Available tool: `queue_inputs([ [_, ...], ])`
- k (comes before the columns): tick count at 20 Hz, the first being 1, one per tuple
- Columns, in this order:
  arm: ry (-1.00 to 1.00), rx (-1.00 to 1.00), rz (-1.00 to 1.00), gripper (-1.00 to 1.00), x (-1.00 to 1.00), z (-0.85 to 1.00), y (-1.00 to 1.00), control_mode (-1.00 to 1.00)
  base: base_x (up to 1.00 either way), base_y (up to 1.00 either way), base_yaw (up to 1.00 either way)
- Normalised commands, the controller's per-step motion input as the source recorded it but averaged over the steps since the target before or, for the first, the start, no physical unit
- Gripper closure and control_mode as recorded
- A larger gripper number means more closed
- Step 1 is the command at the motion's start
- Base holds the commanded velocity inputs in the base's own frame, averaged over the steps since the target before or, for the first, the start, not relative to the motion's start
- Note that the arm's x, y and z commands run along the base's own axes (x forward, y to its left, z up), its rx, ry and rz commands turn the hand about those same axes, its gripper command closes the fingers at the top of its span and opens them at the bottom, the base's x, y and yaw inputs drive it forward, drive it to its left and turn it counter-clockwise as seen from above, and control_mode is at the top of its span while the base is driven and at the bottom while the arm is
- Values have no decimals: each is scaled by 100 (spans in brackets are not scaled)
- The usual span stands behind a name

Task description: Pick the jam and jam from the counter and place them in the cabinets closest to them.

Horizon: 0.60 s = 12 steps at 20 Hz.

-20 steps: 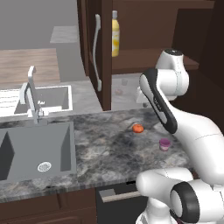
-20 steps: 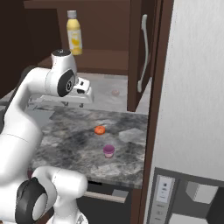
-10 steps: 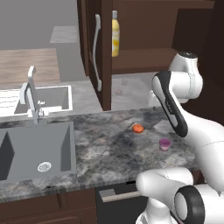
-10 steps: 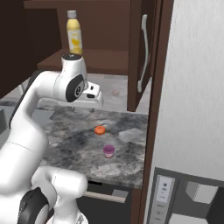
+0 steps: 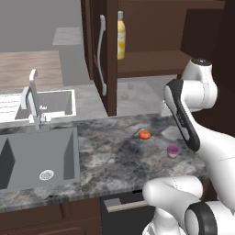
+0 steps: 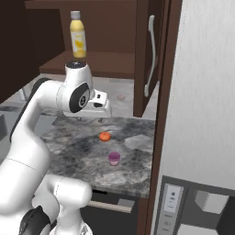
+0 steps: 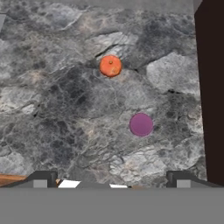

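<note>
- Pinkish-purple jam jar sits on the granite counter, near an orange fruit, not yet picked.
- Gripper hovers above, jaws apart, empty.
- Open cabinet awaits; red jar unseen.

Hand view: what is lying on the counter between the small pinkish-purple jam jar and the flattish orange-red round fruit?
Nothing: between the pinkish-purple jam jar and the orange-red round fruit there is bare grey marbled counter. The right base view shows the same gap.
</note>
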Motion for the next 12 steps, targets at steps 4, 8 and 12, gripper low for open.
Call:
queue_inputs([
  [4, 1, -4, 0, -100, 0, -17, 0, -100, 0, 0, 0],
  [8, 1, -7, 0, -100, -1, -31, -3, -100, 0, 0, 0],
  [12, 0, -5, 1, -100, -4, -33, -9, -100, 0, 0, 0],
])
